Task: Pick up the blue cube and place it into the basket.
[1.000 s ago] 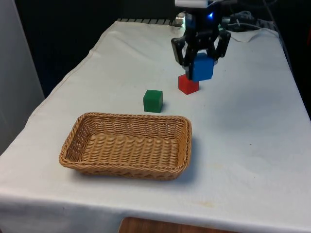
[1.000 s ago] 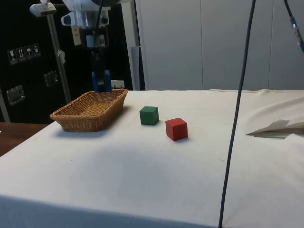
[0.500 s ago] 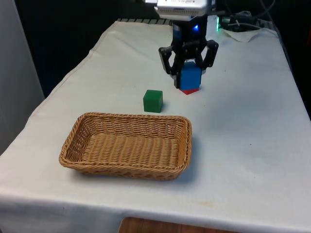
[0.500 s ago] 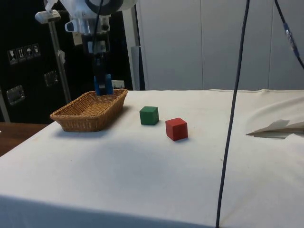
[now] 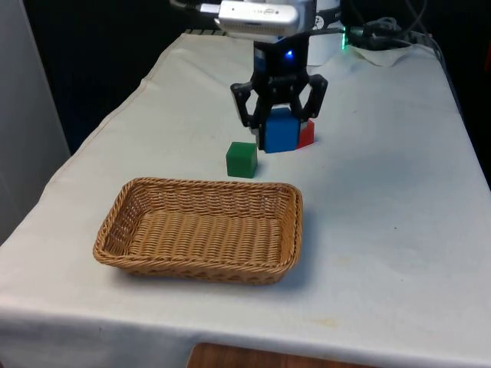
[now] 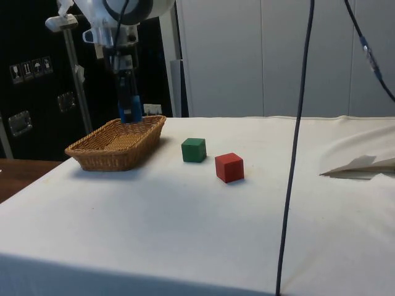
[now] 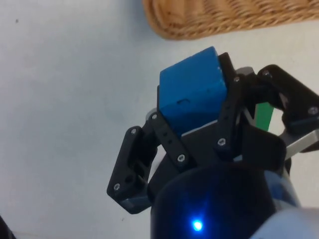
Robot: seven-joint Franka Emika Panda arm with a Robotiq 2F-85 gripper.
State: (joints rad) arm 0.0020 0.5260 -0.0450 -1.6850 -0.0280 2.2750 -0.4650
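Observation:
My gripper [image 5: 279, 132] is shut on the blue cube [image 5: 280, 132] and holds it in the air, beyond the far edge of the wicker basket [image 5: 201, 229]. In the wrist view the blue cube [image 7: 192, 93] sits clamped between the black fingers [image 7: 164, 137], with the basket's rim [image 7: 224, 17] a short way ahead. In the side view the gripper [image 6: 129, 111] hangs over the basket's [image 6: 117, 144] far end with the blue cube [image 6: 129, 113] in it.
A green cube [image 5: 241, 159] stands on the cloth just beyond the basket, to the front view's left of the gripper. A red cube [image 5: 306, 134] sits behind the held cube, partly hidden. Cables [image 5: 383, 34] lie at the table's far end.
The gripper has carried the blue cube toward the front view's left and nearer the basket, passing in front of the red cube. Its grip is unchanged.

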